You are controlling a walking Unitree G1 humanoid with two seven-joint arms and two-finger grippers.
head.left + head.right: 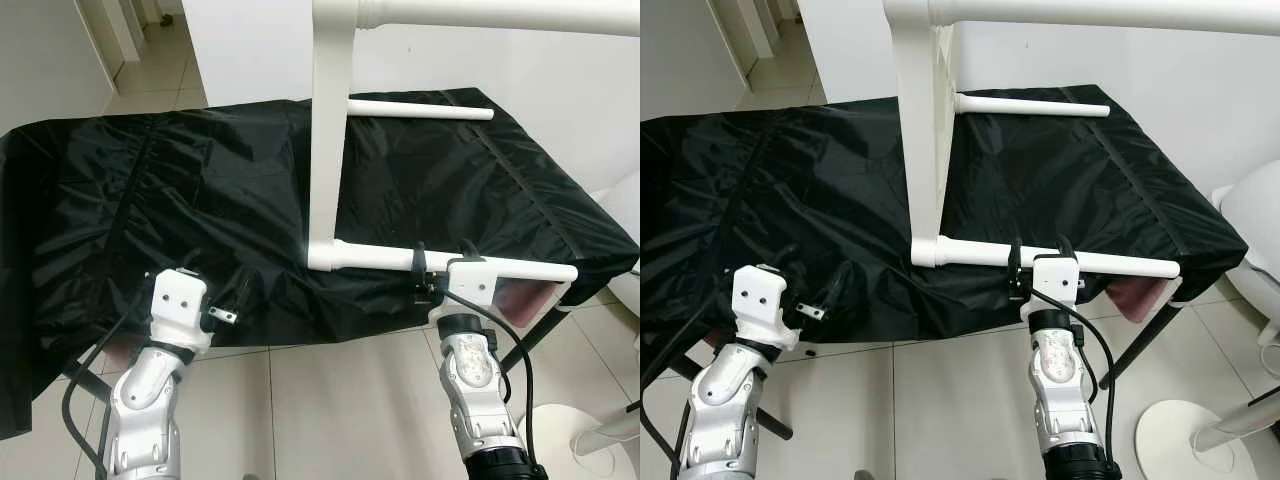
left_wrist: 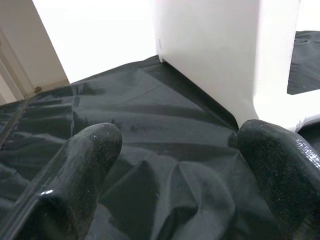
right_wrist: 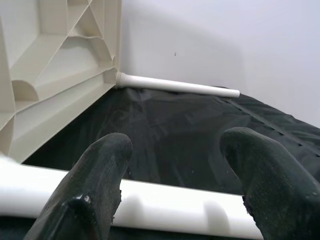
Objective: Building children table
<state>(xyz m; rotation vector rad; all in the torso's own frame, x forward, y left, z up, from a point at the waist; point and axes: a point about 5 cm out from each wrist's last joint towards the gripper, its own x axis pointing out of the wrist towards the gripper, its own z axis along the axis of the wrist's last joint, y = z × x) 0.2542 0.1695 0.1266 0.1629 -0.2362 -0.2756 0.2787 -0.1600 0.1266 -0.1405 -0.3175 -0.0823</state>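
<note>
The near leg [image 1: 520,268] is straddled by the wide-open right gripper [image 1: 442,262]; the tabletop [image 1: 328,130], standing on edge, could be tipped by 1 off-centre grab.

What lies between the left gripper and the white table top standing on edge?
Bare black cloth: the left wrist view shows nothing else between the left gripper and the table top.

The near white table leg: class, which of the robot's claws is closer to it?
Right. The right claw straddles the near white table leg; the left claw hovers apart above the black cloth.
</note>
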